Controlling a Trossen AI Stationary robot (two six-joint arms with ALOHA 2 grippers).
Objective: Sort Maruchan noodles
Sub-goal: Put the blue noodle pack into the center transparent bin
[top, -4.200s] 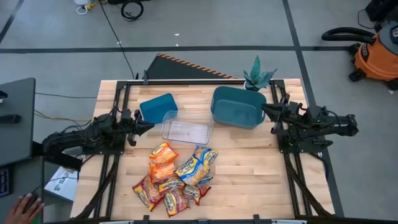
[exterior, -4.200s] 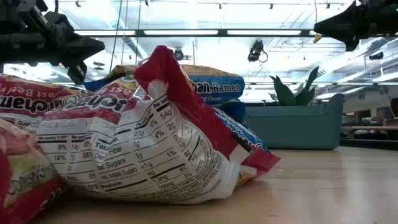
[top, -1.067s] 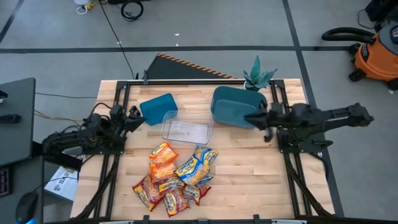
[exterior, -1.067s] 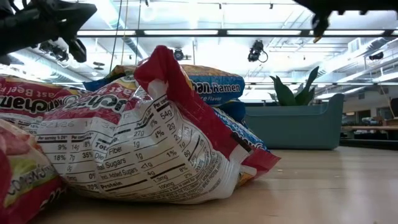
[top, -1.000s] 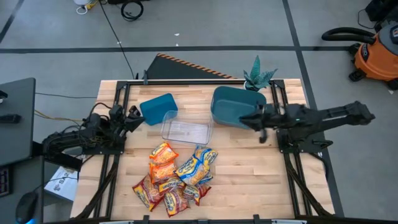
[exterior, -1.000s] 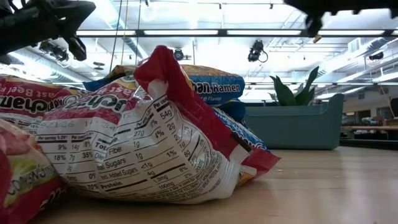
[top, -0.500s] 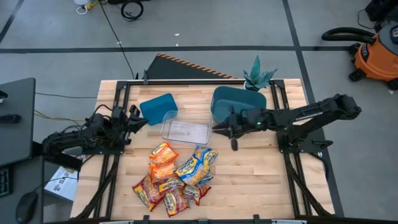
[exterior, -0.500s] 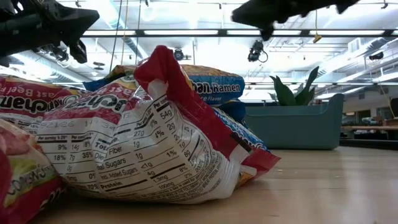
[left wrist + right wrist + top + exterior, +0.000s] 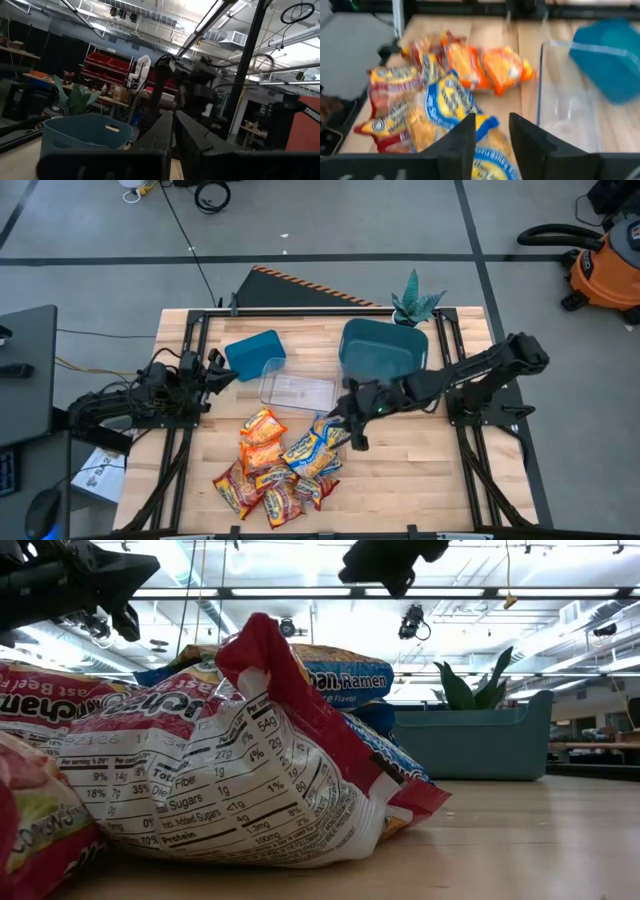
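The right hand (image 9: 342, 423), fingers apart, hovers just above the blue-and-yellow packet (image 9: 313, 448) topping the Maruchan noodles (image 9: 280, 468) pile, label reading "Ramen". The left hand (image 9: 222, 370) waits shut beside the bench (image 9: 400, 470) edge.

Bare table (image 9: 420, 460) lies open along the right edge and front right corner — the noodle pile (image 9: 280, 465) blocks the front middle; clear tray (image 9: 297, 390) and two teal bins (image 9: 382, 350) crowd the back.
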